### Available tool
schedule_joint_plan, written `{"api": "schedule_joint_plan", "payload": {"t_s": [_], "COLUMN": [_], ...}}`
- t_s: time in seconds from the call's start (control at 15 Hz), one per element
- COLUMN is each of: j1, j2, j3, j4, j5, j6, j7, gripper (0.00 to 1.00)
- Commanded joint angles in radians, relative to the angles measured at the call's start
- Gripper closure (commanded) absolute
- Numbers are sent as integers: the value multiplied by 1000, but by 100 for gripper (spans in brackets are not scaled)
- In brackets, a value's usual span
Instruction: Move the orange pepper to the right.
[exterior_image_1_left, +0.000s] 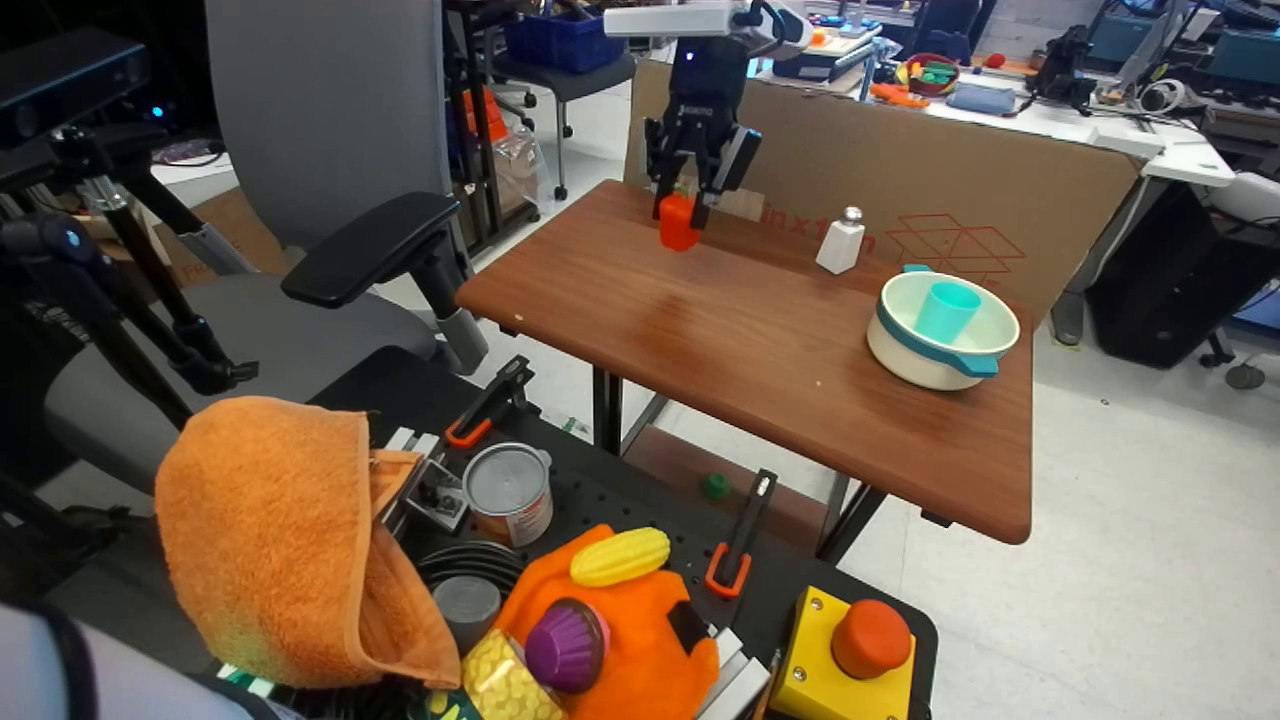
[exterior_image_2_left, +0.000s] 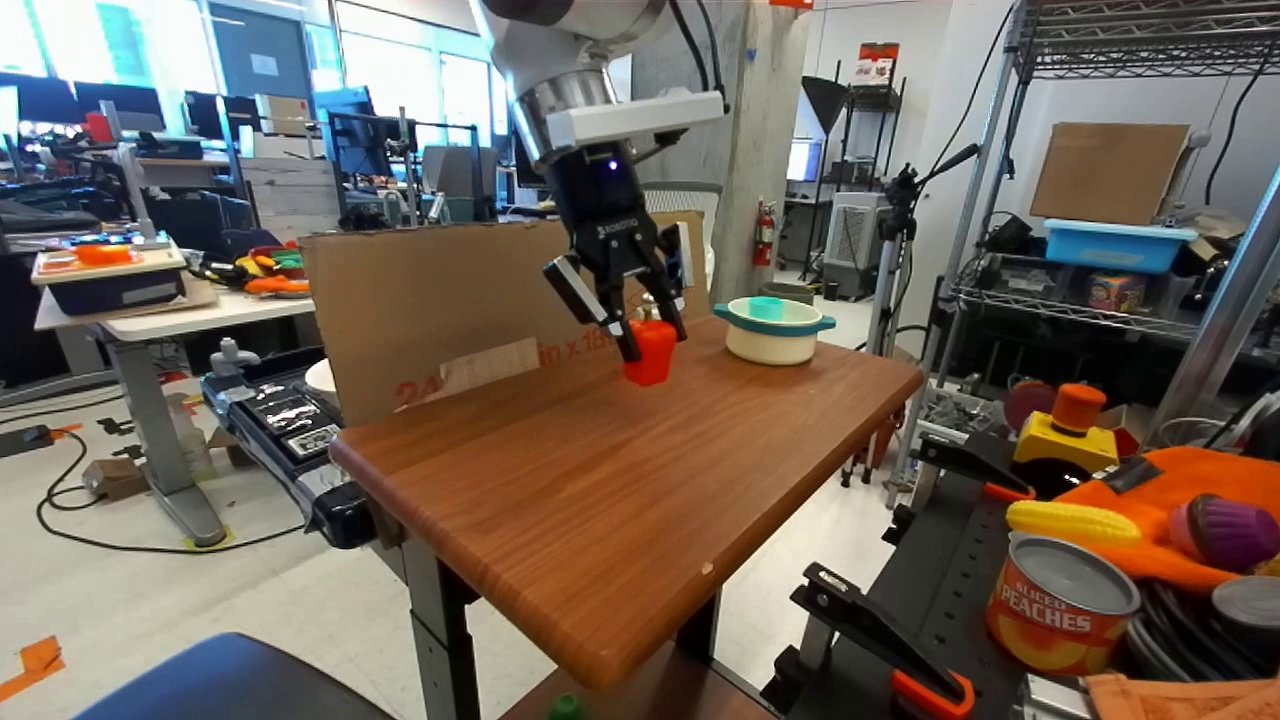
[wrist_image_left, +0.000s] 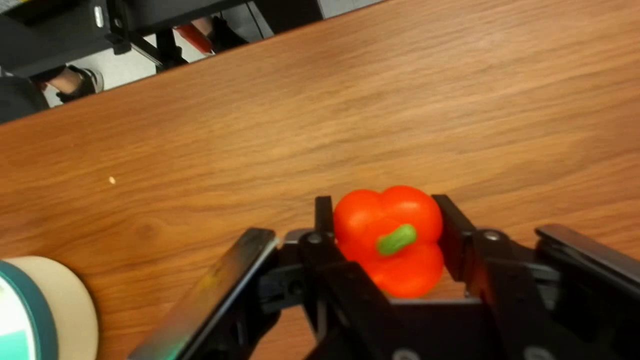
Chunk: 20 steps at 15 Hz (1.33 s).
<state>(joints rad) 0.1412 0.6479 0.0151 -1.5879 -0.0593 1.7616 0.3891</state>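
Observation:
The orange pepper (exterior_image_1_left: 680, 228) is a small red-orange bell-pepper toy with a green stem. It also shows in an exterior view (exterior_image_2_left: 653, 355) and from above in the wrist view (wrist_image_left: 367, 212). My gripper (exterior_image_1_left: 680, 208) is shut on it, one black finger against each side, seen also in an exterior view (exterior_image_2_left: 655, 340) and in the wrist view (wrist_image_left: 383, 215). The pepper is upright, stem toward the palm. It seems to hang above the brown table (exterior_image_1_left: 740, 330) near the cardboard side; the exact gap is hard to judge.
A white bottle (exterior_image_1_left: 841, 245) stands near the cardboard panel (exterior_image_1_left: 900, 150). A cream and teal bowl (exterior_image_1_left: 915, 360), also in an exterior view (exterior_image_2_left: 770, 347) and at the wrist view's edge (wrist_image_left: 75, 310), holds a teal cup (exterior_image_1_left: 948, 312). A black cart (exterior_image_1_left: 790, 590) stands beside the table.

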Motion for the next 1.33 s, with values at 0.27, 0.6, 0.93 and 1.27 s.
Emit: {"api": "schedule_joint_plan", "payload": {"t_s": [0.27,0.6,0.93,1.27], "j1": [-76,-83,-76,-72], "j2": [48,97,52,-119], "j3": [-72,-92,-80,-38], "j4": [-38,-30,-59,-168], "j5": [47,44,31,32], "j6": [-45,-53,-48,-21], "j7": [35,65,24,-117], "gripper": [75,75,9,0]}}
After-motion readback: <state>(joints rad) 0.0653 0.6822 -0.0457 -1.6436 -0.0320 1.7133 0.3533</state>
